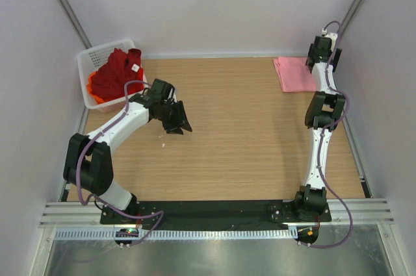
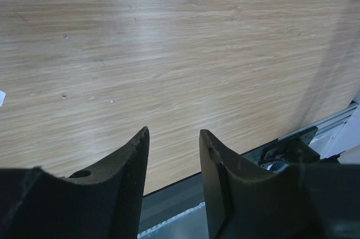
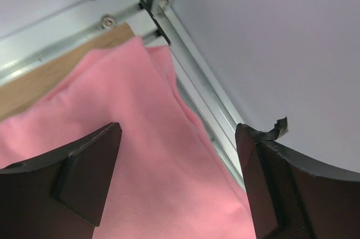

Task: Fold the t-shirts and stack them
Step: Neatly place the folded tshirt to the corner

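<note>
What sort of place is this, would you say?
Probably a robot lab test cell: a wooden table boxed in by plain white panels, aluminium rails, and a white basket of t-shirts.

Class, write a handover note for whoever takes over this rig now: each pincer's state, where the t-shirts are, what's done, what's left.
Left pincer: open, empty, over the table.
Right pincer: open, empty, above the pink t-shirt, which looks folded, flat at the far right corner.
Dark red t-shirt and orange t-shirt: bunched in the white basket, far left.
Done: pink one, it seems. Left: fold the other two, stack all three.
</note>
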`<action>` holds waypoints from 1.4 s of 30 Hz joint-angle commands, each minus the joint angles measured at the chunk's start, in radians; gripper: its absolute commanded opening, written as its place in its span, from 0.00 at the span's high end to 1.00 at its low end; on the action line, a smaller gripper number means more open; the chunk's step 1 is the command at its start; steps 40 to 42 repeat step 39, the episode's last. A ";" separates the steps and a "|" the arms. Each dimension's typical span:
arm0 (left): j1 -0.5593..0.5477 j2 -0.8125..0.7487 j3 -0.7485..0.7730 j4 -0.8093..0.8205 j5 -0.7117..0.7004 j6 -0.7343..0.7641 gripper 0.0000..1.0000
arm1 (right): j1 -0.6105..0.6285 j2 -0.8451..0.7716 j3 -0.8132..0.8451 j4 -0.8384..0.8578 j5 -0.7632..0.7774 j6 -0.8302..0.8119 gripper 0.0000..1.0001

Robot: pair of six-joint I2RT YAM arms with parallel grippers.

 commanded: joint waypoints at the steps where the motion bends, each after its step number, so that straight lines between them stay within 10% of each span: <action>1: -0.004 -0.021 0.042 -0.003 -0.001 0.000 0.58 | 0.004 -0.186 -0.012 -0.026 0.092 -0.025 0.09; 16: -0.003 -0.337 -0.199 0.067 0.003 -0.126 0.48 | 0.385 -0.930 -0.791 -0.299 -0.006 0.021 0.00; 27: -0.003 -0.708 -0.539 0.256 0.039 -0.301 0.41 | 0.497 -1.591 -1.711 -0.057 -0.523 0.686 0.00; 42: -0.003 -0.942 -0.751 0.486 0.118 -0.402 0.38 | 0.527 -1.859 -1.980 -0.117 -0.580 0.734 0.00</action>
